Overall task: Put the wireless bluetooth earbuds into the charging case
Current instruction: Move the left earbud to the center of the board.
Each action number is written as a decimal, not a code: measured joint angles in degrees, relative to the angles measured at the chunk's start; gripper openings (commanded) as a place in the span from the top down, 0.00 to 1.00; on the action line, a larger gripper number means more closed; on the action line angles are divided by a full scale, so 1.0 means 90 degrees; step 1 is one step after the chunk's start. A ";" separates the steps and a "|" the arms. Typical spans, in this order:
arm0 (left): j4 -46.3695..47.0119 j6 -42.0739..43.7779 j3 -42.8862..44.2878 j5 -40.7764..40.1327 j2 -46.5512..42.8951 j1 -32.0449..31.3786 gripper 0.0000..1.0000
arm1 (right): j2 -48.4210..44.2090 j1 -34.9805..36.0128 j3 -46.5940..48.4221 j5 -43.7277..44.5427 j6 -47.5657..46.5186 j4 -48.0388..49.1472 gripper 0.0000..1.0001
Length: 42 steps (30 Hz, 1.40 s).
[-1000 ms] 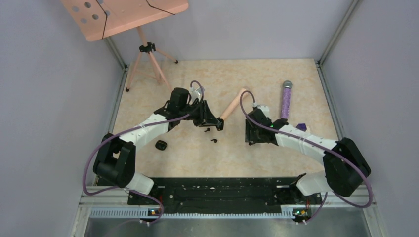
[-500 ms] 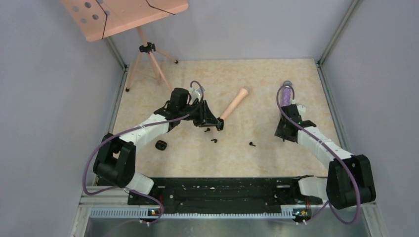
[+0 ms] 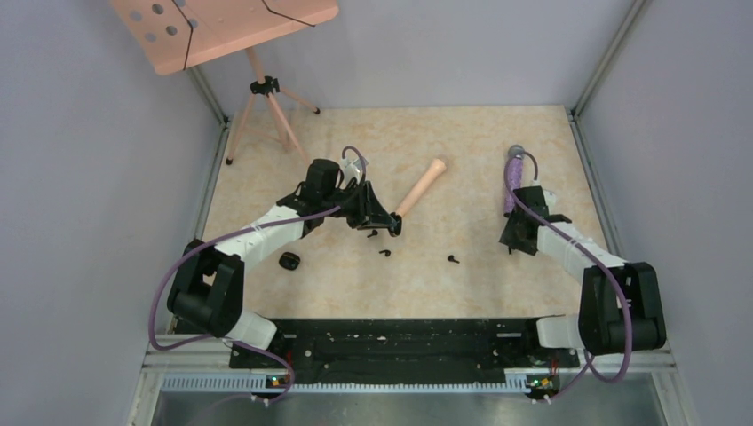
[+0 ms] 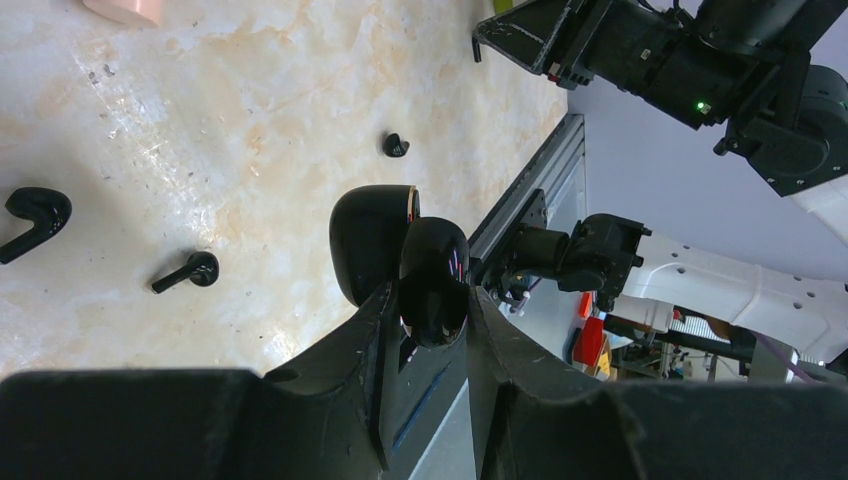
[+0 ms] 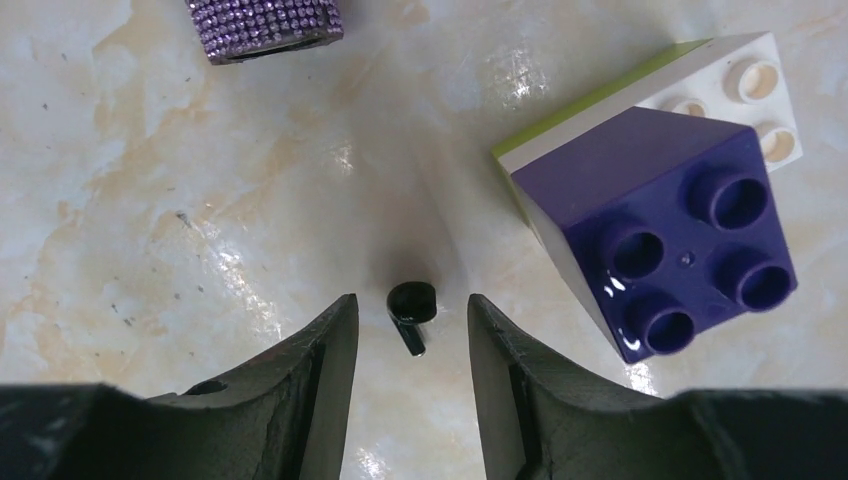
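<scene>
Lying between the right end effector's (image 5: 411, 298) parted jaws — one earbud (image 5: 411, 314), untouched.

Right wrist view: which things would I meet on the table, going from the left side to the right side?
Purple glittery stick, only its end in view at the top → black earbud → purple-and-white toy brick.
</scene>
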 measured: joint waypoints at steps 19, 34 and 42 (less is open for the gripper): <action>0.0000 0.0002 -0.0022 -0.0002 -0.0083 0.0000 1.00 | 0.0418 -0.0236 0.0068 -0.0551 -0.0187 0.0342 0.77; -0.0005 0.0002 -0.0022 0.0000 -0.0097 0.0000 1.00 | -0.0338 -0.0236 -0.0321 -0.1673 -0.0138 0.0296 0.83; -0.0007 0.0002 -0.0019 0.0000 -0.0092 0.0000 1.00 | -0.0624 -0.0129 -0.0401 -0.2161 -0.0066 0.0223 0.84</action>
